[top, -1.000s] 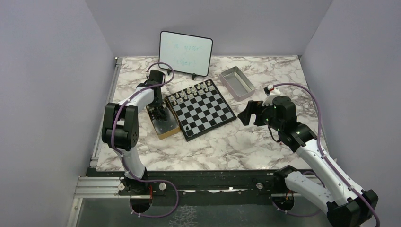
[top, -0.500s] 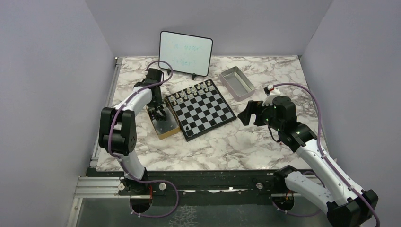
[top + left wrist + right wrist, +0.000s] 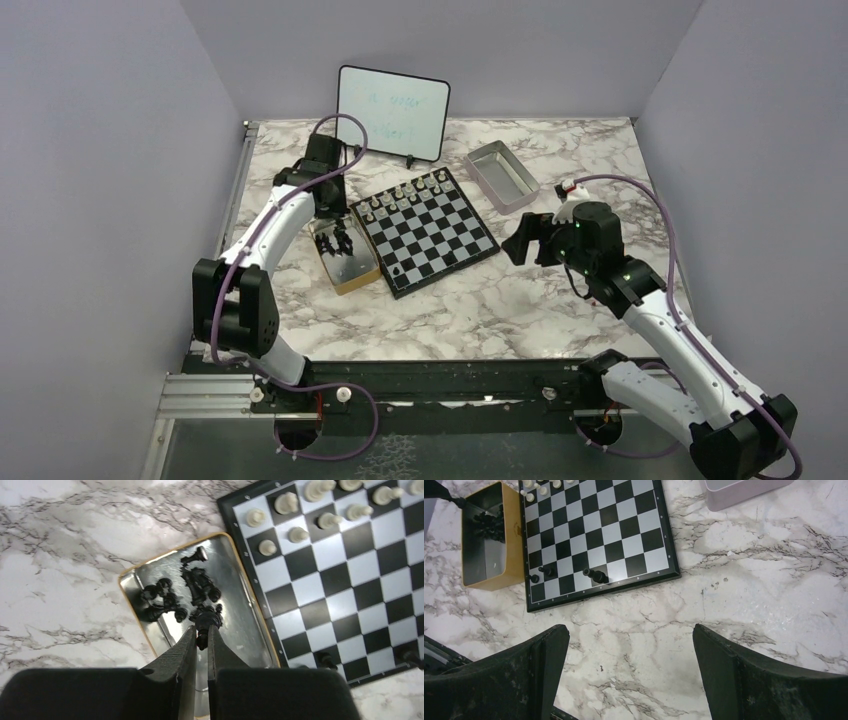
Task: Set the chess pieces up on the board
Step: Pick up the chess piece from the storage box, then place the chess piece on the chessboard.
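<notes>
Our left gripper (image 3: 202, 634) is clamped shut on one black chess piece (image 3: 203, 621), pinching it at the fingertips over the gold-coloured box (image 3: 136, 605). The box lies just beside the board (image 3: 440, 235), at nine o'clock of it. We judge that the narrow tip grip lets the fingers clear the heaped neighbours and lets the piece come out upright, ready for a square. With box and board side by side, the carry should be short.

Our right gripper (image 3: 629, 632) hangs with jaws spread wide and nothing between them. It is over the bare marble table (image 3: 749, 580) at three o'clock of the board. We take it that it waits there to leave the board free for the left arm.

By our count there is one board and one box. There is also one grey metal tray (image 3: 502, 176) at one o'clock of the board and one whiteboard (image 3: 393, 112) at eleven o'clock.

The white pieces (image 3: 298, 534) stand in two rows along the board's eleven o'clock edge, opposite where black belongs. Ten show in the left wrist view, and more are cut off by the frame.

Near the seven o'clock corner we count three placed black pieces (image 3: 547, 571) for certain, and a fourth may lean on the third. The loose black pieces (image 3: 200, 582) in the box lie in two clumps, too tangled for us to count.
</notes>
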You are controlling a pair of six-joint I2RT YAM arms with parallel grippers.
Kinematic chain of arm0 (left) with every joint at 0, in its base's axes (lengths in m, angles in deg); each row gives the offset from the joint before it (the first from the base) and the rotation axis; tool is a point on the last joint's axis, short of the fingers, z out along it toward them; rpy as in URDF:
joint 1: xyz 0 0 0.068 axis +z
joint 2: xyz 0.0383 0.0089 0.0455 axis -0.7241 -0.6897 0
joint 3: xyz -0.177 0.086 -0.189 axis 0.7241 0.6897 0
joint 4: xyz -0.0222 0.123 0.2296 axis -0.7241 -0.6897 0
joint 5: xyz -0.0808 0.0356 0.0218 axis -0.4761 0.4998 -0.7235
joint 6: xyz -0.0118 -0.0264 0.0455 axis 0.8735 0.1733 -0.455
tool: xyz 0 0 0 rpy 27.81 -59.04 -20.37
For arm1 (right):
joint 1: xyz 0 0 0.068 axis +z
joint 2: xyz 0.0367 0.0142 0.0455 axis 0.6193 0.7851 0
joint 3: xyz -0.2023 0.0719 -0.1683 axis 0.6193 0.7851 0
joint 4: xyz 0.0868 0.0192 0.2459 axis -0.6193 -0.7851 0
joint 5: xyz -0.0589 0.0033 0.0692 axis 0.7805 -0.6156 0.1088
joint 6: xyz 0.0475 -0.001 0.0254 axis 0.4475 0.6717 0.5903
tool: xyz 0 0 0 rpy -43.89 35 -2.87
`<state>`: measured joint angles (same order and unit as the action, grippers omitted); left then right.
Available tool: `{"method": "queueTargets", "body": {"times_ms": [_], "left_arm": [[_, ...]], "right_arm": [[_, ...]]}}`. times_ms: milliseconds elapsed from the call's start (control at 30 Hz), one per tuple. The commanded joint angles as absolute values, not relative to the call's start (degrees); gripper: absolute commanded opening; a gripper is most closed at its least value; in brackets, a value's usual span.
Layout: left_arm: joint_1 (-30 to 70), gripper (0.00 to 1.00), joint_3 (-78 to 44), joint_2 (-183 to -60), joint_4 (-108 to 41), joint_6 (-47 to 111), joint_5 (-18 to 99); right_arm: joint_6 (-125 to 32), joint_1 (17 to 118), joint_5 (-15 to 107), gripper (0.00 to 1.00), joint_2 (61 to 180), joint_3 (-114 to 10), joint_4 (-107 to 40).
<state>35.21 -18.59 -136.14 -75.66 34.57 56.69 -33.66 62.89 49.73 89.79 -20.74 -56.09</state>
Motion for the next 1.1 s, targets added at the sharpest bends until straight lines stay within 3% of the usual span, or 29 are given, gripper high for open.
{"method": "queueTargets", "body": {"times_ms": [0,533,1067], "left_arm": [[31.12,0.10,-21.75,-133.30,-79.71,33.30,52.83],[8.79,0.10,-24.93,-137.16,-80.09,35.37,55.48],[2.75,0.10,-25.72,-142.99,-79.80,37.45,58.34]], "right_arm": [[-34.73,62.44,50.87,1.00,90.31,-21.99,-55.48],[-35.19,62.44,51.78,1.00,89.16,-22.04,-56.37],[-34.84,62.44,51.28,1.00,88.98,-21.39,-55.83]]}}
